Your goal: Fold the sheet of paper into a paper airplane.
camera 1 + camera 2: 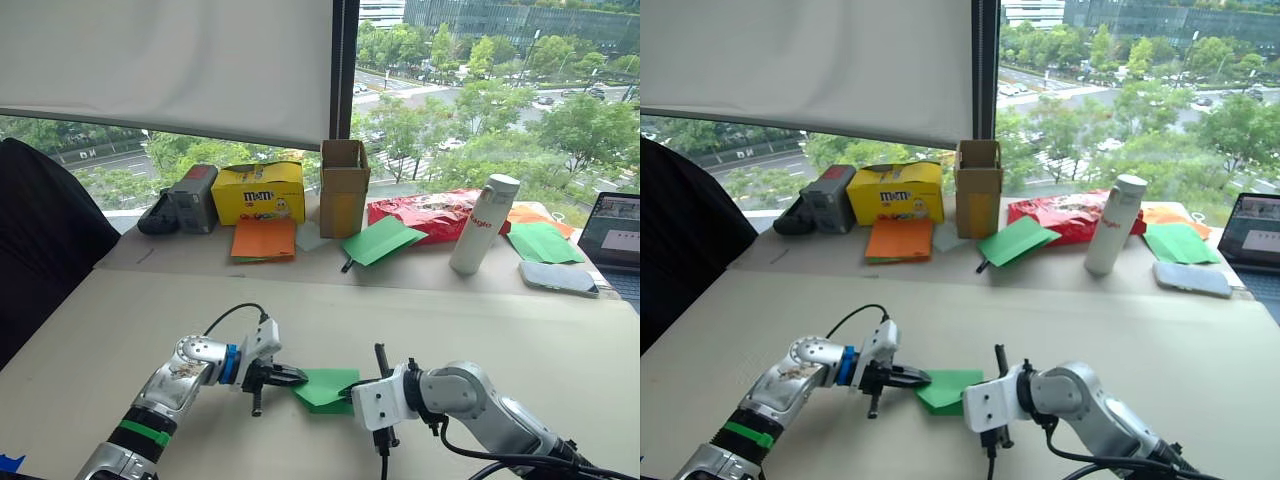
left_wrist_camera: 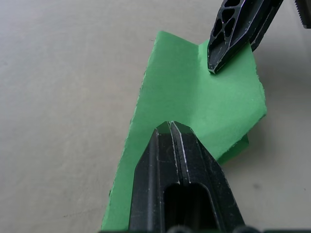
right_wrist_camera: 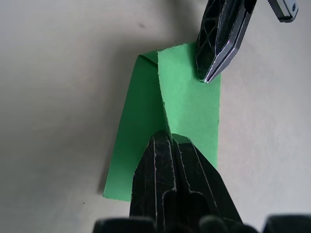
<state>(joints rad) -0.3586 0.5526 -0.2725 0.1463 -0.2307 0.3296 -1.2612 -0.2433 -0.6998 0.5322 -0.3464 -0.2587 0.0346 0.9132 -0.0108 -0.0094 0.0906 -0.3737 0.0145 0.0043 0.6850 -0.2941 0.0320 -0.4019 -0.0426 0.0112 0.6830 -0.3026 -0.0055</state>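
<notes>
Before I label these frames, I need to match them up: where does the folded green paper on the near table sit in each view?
Left eye view: green paper low centre, between the left pincer and right pincer.
Right eye view: low centre, slightly further left.
Left wrist view: centre, under closed fingertips.
Right wrist view: centre.
Shared landmark: the two black pincers pressing opposite ends.

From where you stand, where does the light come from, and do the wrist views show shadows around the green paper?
In the left eye view daylight enters through the window behind the table. In the left wrist view a soft shadow lies on the table beside the sheet of paper. In the right wrist view the table is dimmer toward the corners.
</notes>
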